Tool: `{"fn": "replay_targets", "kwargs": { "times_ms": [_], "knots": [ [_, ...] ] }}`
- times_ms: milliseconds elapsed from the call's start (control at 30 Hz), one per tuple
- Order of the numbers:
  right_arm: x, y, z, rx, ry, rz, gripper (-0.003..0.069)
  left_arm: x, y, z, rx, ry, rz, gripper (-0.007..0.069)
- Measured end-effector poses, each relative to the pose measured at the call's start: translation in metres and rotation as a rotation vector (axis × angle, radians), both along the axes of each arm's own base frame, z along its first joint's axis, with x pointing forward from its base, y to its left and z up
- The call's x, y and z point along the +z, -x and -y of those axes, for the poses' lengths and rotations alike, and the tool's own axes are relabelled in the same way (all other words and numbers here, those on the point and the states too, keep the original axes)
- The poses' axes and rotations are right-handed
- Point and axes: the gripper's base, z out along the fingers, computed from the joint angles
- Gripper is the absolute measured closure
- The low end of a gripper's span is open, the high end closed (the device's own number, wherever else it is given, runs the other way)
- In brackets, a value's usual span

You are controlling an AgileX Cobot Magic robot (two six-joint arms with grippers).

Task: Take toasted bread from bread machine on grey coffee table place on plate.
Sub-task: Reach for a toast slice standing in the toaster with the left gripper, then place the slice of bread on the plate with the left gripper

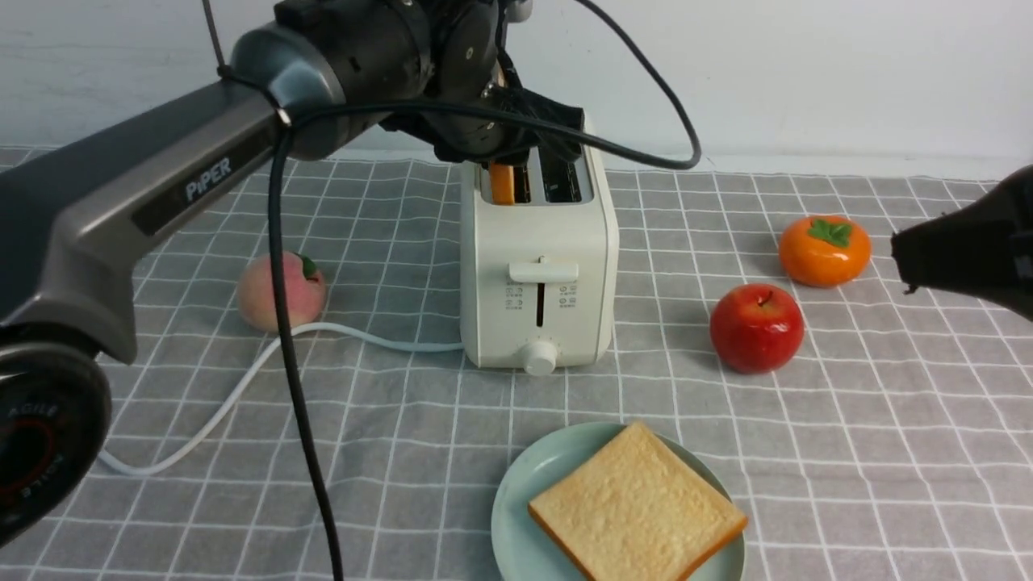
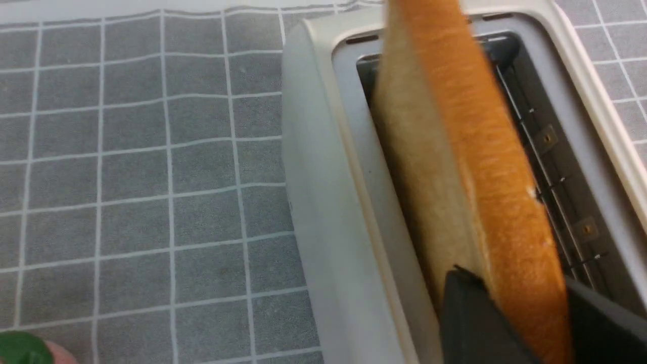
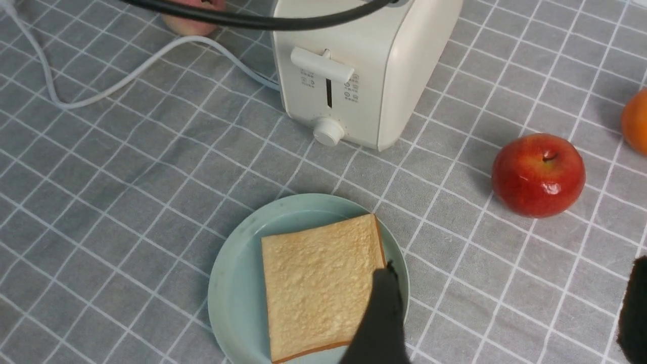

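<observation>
The cream-white bread machine (image 1: 537, 242) stands mid-table on the grey coffee table (image 1: 847, 452). One slice of toasted bread (image 1: 502, 184) stands in its left slot; the right slot looks empty. My left gripper (image 1: 510, 155) is over the slots. In the left wrist view it (image 2: 525, 313) is shut on that slice (image 2: 470, 151), with dark fingers (image 2: 470, 318) pressed on both faces. A second slice (image 1: 637, 504) lies flat on the mint-green plate (image 1: 516, 500) in front. My right gripper (image 3: 510, 283) is open and empty, hovering high at the far right.
A red apple (image 1: 756, 327) and an orange persimmon (image 1: 823, 250) lie right of the toaster. A peach (image 1: 281, 290) lies to its left. The white cord (image 1: 242, 387) trails left across the cloth. My left arm's black cable (image 1: 299, 387) hangs over the left side.
</observation>
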Motion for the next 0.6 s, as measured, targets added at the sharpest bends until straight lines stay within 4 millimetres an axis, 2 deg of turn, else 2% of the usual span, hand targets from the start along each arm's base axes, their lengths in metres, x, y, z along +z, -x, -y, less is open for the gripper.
{"fn": "replay_targets", "kwargs": {
  "times_ms": [33, 133, 167, 233, 300, 333, 367, 400, 467, 500, 600],
  "knots": [
    [0.000, 0.000, 0.000, 0.000, 0.000, 0.001, 0.0083, 0.007, 0.004, -0.003, 0.004, -0.006, 0.007, 0.0551],
    [0.000, 0.000, 0.000, 0.000, 0.000, 0.001, 0.0083, 0.029, 0.014, -0.011, 0.015, -0.017, 0.033, 0.0552],
    [0.000, 0.000, 0.000, 0.000, 0.000, 0.001, 0.0083, 0.042, 0.021, -0.016, 0.021, -0.020, 0.050, 0.0550],
    [0.000, 0.000, 0.000, -0.001, 0.002, 0.003, 0.0083, 0.088, 0.049, -0.035, 0.044, -0.006, 0.102, 0.0550],
    [0.000, -0.001, 0.000, -0.003, 0.000, 0.008, 0.0083, 0.116, 0.074, -0.049, 0.058, 0.010, 0.116, 0.0550],
    [0.001, -0.001, 0.000, -0.003, 0.000, 0.009, 0.0083, 0.119, 0.077, -0.051, 0.058, 0.011, 0.117, 0.0550],
    [0.002, -0.002, 0.000, -0.006, -0.007, 0.024, 0.0083, 0.136, 0.101, -0.063, 0.043, 0.010, 0.104, 0.0550],
    [0.002, -0.002, 0.000, -0.007, -0.008, 0.027, 0.0083, 0.137, 0.103, -0.064, 0.041, 0.009, 0.096, 0.0550],
    [0.005, -0.004, 0.000, -0.014, -0.025, 0.064, 0.0088, 0.139, 0.127, -0.069, -0.028, 0.029, 0.035, 0.0550],
    [0.006, -0.004, 0.000, -0.016, -0.029, 0.073, 0.0090, 0.131, 0.133, -0.066, -0.073, 0.038, -0.008, 0.0550],
    [0.007, -0.005, -0.001, -0.018, -0.040, 0.085, 0.0099, 0.090, 0.138, -0.052, -0.215, 0.066, -0.146, 0.0550]
  ]
}}
